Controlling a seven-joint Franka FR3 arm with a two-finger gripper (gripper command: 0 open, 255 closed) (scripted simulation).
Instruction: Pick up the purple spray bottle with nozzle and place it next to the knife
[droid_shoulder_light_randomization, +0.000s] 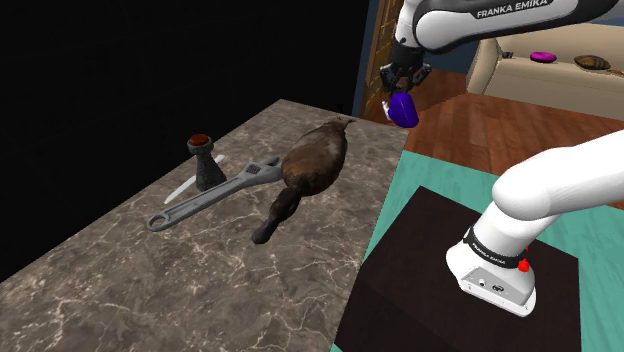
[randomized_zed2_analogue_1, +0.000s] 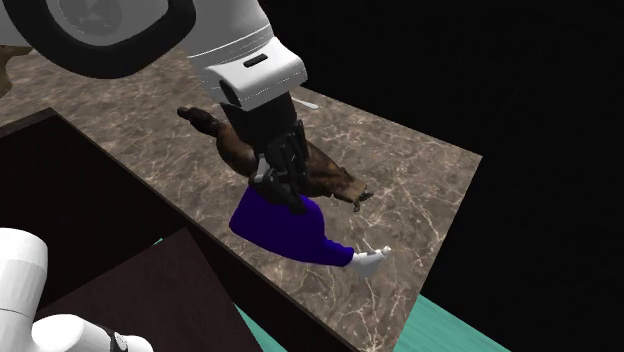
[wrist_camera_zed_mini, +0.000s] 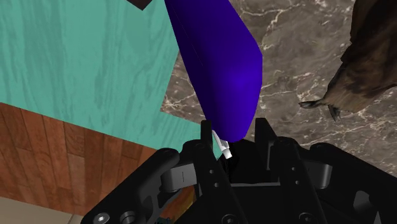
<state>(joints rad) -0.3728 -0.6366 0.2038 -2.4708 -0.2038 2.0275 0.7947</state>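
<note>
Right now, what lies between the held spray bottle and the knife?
In the shoulder view, a brown animal figure and a grey wrench lie between the spray bottle and the knife.

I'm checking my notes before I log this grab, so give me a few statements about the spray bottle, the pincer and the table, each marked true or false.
1. The pincer is shut on the purple spray bottle. True.
2. The bottle stands on the marble table. False: it hangs in the air, held by the pincer.
3. A grey wrench lies on the table beside the brown animal figure. True.
4. The bottle lies next to the knife. False: the knife lies by the wrench, well away from the bottle.
</note>
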